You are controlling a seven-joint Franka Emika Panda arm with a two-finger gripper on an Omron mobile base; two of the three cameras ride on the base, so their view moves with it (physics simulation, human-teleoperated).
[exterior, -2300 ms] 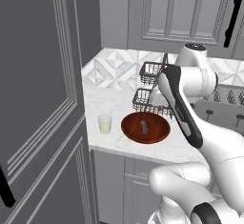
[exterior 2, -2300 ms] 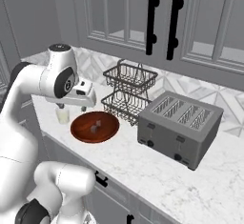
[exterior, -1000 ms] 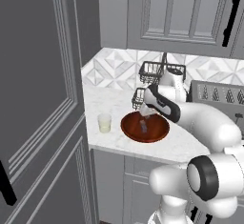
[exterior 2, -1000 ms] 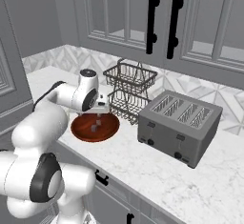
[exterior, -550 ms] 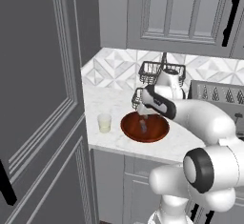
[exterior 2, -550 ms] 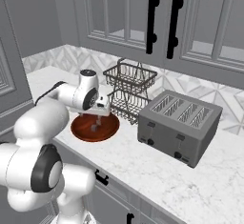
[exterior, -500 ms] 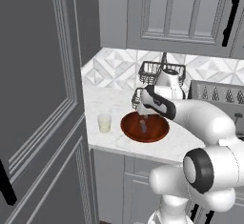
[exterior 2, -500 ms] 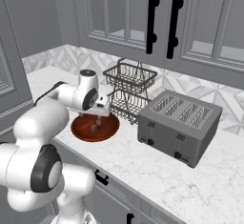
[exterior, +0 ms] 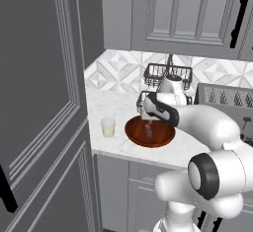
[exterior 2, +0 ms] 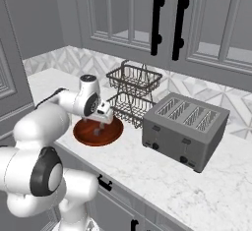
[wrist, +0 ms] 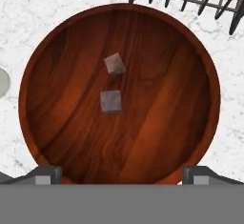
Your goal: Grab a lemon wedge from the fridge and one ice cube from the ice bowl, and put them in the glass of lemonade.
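Gripper: the gripper (wrist: 122,173) hangs straight over the bowl, jaws spread wide with nothing between them; seen from the base it sits low above the wood (exterior: 149,127).
Bowl: the bowl (wrist: 190,123) stands on the marble surface (exterior 2: 147,171), just in front of the wire basket (exterior 2: 134,82).
Ice: two cubes lie loose on the wood near the middle, a nearer cube (wrist: 110,101) and a farther cube (wrist: 114,64), close but apart (either would serve, and neither one sits between the fingertips yet).
Glass: the glass (exterior: 108,127) stands on the surface beside the bowl, toward the fridge, near but not touching it.
Fridge: the fridge (exterior: 39,102) door looks open from here.
Lemon wedge: I can't make one out, and the glass is too small to tell whether anything floats in it.
Toaster: the toaster (exterior 2: 184,124) stands beyond the basket, out of the way.
Progress: the ice step looks to be at the reach, with no cube gripped. Left, by my reading: lower, close on one cube, carry it to the glass, and the wedge trip unless already done.
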